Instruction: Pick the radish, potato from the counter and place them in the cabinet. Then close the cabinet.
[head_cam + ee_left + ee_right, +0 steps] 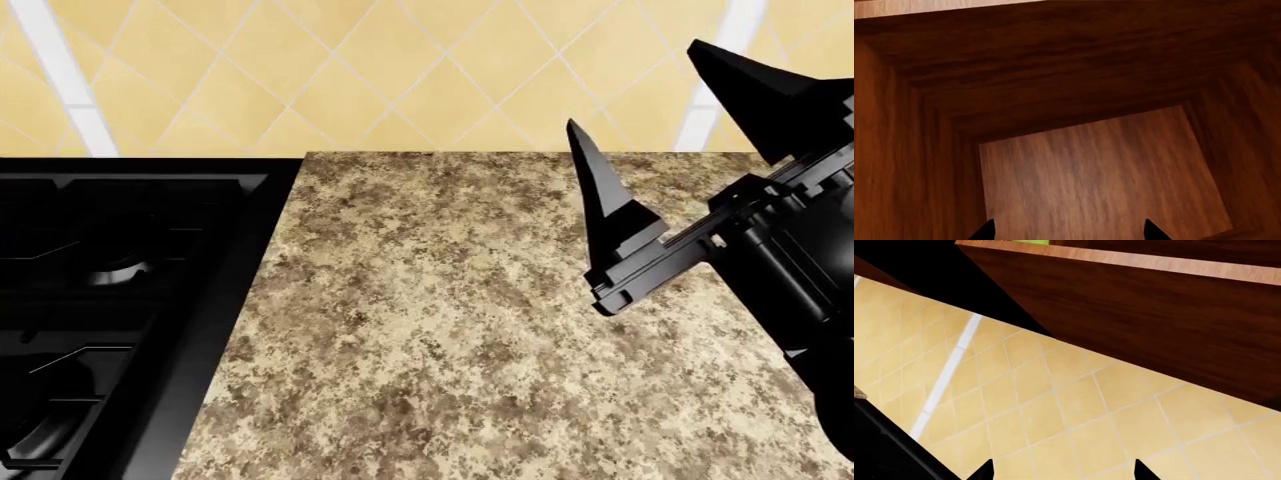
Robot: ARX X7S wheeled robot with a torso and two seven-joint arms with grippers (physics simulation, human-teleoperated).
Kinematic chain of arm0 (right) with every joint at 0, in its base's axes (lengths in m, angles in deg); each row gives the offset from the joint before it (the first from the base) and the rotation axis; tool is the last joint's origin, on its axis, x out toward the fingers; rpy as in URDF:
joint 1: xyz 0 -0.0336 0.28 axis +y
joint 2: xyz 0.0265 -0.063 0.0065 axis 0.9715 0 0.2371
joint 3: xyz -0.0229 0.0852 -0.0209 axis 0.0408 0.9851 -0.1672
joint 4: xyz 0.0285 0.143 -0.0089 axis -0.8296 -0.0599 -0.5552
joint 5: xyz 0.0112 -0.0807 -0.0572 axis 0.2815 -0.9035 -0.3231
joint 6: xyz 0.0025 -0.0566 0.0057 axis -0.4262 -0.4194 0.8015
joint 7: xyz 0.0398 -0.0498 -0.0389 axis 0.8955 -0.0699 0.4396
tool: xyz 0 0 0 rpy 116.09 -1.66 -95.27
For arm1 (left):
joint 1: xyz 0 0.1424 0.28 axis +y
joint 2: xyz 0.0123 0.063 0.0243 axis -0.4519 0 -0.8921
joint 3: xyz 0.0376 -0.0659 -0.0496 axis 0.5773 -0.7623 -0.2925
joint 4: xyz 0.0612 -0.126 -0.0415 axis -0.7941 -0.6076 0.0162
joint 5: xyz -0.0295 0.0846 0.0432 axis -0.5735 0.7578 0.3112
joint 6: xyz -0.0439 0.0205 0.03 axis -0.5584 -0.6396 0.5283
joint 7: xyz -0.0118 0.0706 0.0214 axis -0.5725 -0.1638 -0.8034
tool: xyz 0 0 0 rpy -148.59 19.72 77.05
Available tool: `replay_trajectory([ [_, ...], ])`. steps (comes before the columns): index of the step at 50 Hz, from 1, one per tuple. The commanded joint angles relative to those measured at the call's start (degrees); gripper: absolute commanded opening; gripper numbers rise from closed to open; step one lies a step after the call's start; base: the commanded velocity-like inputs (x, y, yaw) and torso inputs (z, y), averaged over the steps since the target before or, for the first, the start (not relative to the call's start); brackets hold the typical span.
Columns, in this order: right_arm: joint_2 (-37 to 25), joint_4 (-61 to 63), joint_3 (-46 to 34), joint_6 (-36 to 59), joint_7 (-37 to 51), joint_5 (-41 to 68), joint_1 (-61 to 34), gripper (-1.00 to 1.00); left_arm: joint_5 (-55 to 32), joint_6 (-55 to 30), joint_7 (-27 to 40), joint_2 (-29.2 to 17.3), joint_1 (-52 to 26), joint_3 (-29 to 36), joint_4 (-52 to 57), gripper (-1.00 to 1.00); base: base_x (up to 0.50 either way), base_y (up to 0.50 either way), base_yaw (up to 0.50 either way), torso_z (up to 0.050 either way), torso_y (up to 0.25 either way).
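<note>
Head view, item by item.

Counter (441,330): I see a speckled beige-and-brown slab filling the middle and right of the view. Its far edge meets the tiled wall (334,70); its left edge butts against the black stove top (107,300). The stone I can see carries nothing, so neither the radish nor the potato shows on it, nor in any other view; I cannot tell where they are.

Right gripper (667,110): black, raised above the right part of the counter, fingers pointing up toward the wall. The two fingers stand wide apart with nothing between them. One finger (607,195) rises over the stone; the other sits near the right border of the view. The arm body fills the lower right corner.

Stove top: the burner grates are dark, and the seam with the counter runs from the wall down toward me.

Right wrist view: yellow diamond tiles with a white stripe, and above them the dark wooden underside and front edge of a cabinet (1141,310). The two fingertips just show, apart.

Left wrist view: the left gripper (1071,232) looks into a wooden box, with brown grained walls (901,150) on all sides and a lighter back panel (1101,175) ahead. Only the two fingertips show, spread apart, nothing between them. No object lies in the part I can see.
</note>
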Motion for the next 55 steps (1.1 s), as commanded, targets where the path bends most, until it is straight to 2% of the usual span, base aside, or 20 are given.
replay_trajectory([
  [1,-0.13,0.04,0.4,-0.46,0.09,0.07,0.49,1.0,-1.19,-1.77,0.63,-0.17,0.05,-0.25,2.44,1.0,0.0,0.0,0.0,0.0,0.0],
  [24,-0.06,0.13,0.33,-0.56,0.39,0.15,0.4,1.0,-3.34,-0.43,1.49,-1.57,1.23,-1.25,15.2,1.0,0.0,0.0,0.0,0.0,0.0],
  [36,-0.25,0.43,0.17,0.15,0.75,0.7,-0.53,1.0,-5.52,-0.56,2.68,-3.5,4.99,-2.15,24.52,1.0,0.0,0.0,0.0,0.0,0.0],
  [42,-0.51,0.77,-0.02,0.85,0.99,1.12,-1.25,1.0,-8.49,-0.57,5.21,-4.83,8.52,-5.2,31.27,1.0,0.0,0.0,0.0,0.0,0.0],
  [55,-0.03,1.05,-1.3,2.57,1.53,1.75,-4.08,1.0,-15.88,4.42,5.65,-7.38,15.3,-13.28,44.16,1.0,0.0,0.0,0.0,0.0,0.0],
])
